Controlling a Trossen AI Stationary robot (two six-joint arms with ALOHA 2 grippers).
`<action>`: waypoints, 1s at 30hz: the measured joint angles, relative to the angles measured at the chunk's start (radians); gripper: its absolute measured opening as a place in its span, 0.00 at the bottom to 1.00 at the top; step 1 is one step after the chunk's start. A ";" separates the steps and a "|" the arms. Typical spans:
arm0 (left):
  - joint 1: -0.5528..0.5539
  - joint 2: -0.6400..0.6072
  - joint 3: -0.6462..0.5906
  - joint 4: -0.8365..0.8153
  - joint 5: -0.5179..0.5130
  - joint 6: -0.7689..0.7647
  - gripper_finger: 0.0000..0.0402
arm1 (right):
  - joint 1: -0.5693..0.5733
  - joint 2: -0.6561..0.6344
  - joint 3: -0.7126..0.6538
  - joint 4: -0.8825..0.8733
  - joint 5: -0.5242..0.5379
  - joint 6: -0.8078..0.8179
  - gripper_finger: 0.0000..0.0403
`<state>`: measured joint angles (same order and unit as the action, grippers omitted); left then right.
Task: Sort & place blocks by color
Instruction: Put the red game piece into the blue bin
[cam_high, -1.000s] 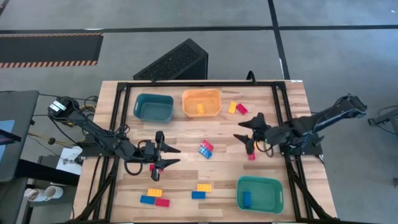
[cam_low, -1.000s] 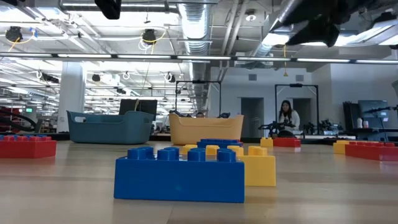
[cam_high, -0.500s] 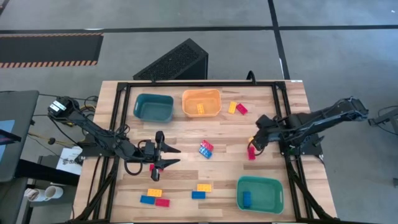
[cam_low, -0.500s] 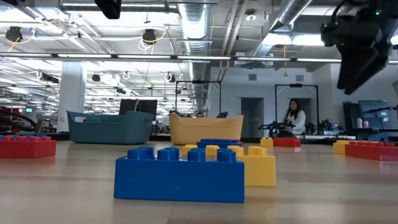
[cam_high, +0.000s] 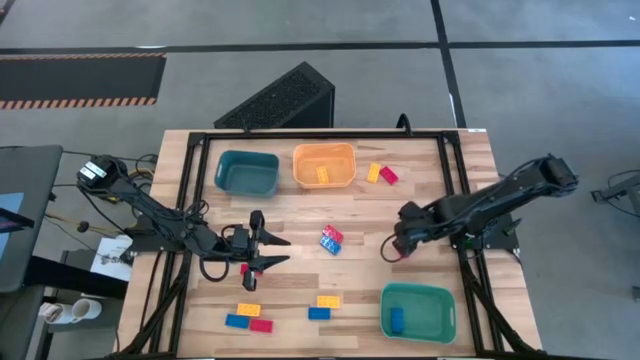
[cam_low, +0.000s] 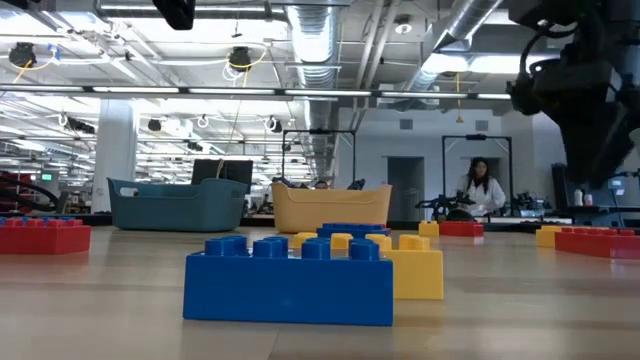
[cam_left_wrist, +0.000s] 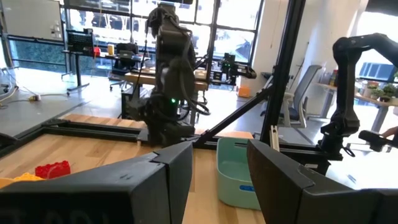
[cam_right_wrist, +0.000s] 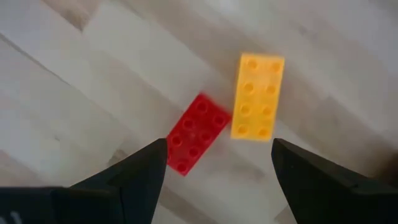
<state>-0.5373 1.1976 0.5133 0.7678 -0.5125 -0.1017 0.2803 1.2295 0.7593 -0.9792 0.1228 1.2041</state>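
Our right tool hangs over the bench midway between the far and near edges, closer to the right edge than to the centre, and points down at the wood. Its jaws are apart with nothing in them. In the right wrist view a red block lies flat on the bench, studs up, in the gap between the jaws. A yellow block lies just beside it, corner to corner; we cannot tell whether they touch. From above, the tool covers both, so we place them by the wrist view alone.

What matters for the next move is how the red block lies. It sits almost under the tool, off to one side of the gap, so little travel is needed. Its long axis runs slantwise to the line along which the jaws close. The yellow block lies between the red one and the other finger, its long axis nearly square to that line. We judge that closing as we stand would catch the red block askew and could nudge or trap the yellow one too. A turn of the wrist to meet the red block's long sides looks wise.

The right arm is plainly the nearer. Our left tool waits toward the left edge, jaws apart.
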 joint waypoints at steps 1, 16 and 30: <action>0.000 0.000 0.000 -0.001 0.000 0.000 0.35 | 0.008 0.017 0.000 0.002 -0.007 0.013 0.77; 0.000 0.000 0.000 -0.009 0.002 -0.003 0.35 | 0.062 0.193 0.000 0.173 -0.099 0.082 0.76; 0.000 0.000 0.000 -0.010 0.002 -0.013 0.35 | 0.038 0.229 -0.062 0.284 -0.093 0.075 0.65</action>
<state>-0.5369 1.1976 0.5133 0.7578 -0.5106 -0.1143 0.3183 1.4587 0.6974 -0.6947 0.0297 1.2791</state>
